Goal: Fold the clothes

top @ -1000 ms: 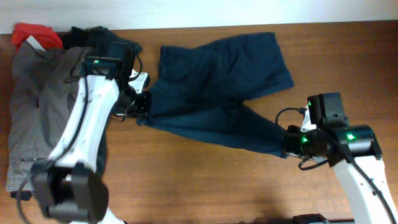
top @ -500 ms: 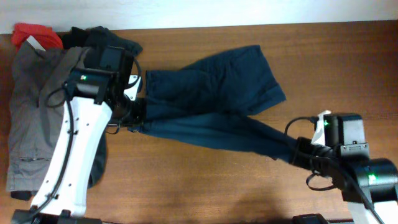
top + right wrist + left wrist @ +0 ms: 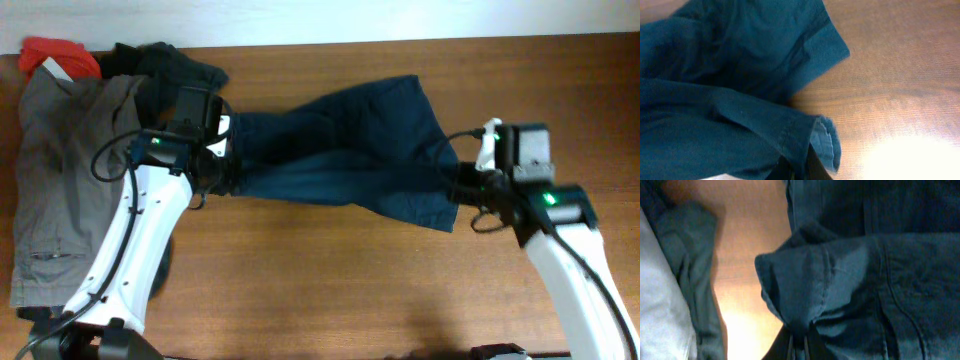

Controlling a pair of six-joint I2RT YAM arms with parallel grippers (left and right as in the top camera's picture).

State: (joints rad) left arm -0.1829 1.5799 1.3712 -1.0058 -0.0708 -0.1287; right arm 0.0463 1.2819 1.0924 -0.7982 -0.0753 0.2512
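The dark navy shorts lie stretched across the middle of the table, one leg held in the air on its way over the other. My left gripper is shut on the shorts' left waist end, and the pinched cloth fills the left wrist view. My right gripper is shut on the right leg hem, which shows in the right wrist view. Grey trousers, a black garment and a small red piece lie piled at the far left.
The wooden table reaches the white wall along the back edge. The pile of other clothes sits right beside my left arm. Bare wood shows in front of the shorts and at the far right.
Both grippers have moved toward the back of the table with the shorts. The lower leg has swung up from the front right and is still held in the air, not yet laid on the upper leg.
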